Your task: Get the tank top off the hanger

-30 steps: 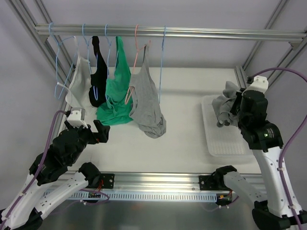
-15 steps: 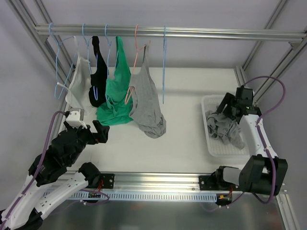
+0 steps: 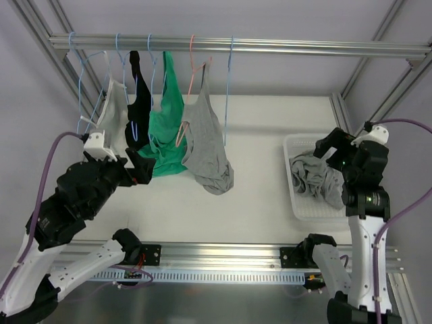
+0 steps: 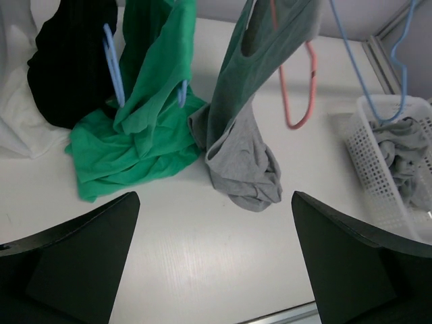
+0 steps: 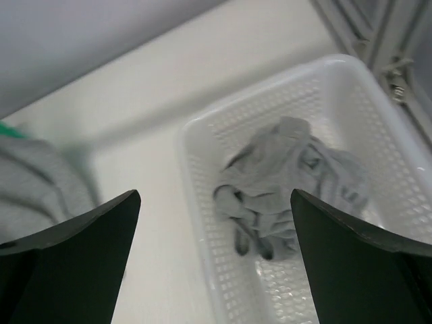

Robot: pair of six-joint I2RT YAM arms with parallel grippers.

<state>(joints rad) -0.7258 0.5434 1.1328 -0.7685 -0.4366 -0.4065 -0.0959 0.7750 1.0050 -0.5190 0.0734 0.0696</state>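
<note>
A grey tank top [image 3: 202, 138] hangs on a pink hanger [image 3: 192, 67] from the rail, its hem bunched on the table; it also shows in the left wrist view [image 4: 243, 155]. To its left hang a green top [image 3: 165, 128], a black one [image 3: 140, 101] and a white one [image 3: 111, 115]. Another grey tank top [image 3: 317, 179] lies crumpled in the white basket [image 3: 300, 209]. My right gripper [image 5: 216, 263] is open above that basket, holding nothing. Also open and holding nothing, my left gripper [image 4: 216, 270] hovers over the table in front of the green and grey tops.
A bare blue hanger [image 3: 228, 88] hangs right of the pink one. The metal rail [image 3: 304, 47] runs across the back, with frame posts at both sides. The basket sits at the table's right edge.
My right gripper opened and let the grey tank top fall into the basket. My left arm rose and moved toward the hanging tops.
</note>
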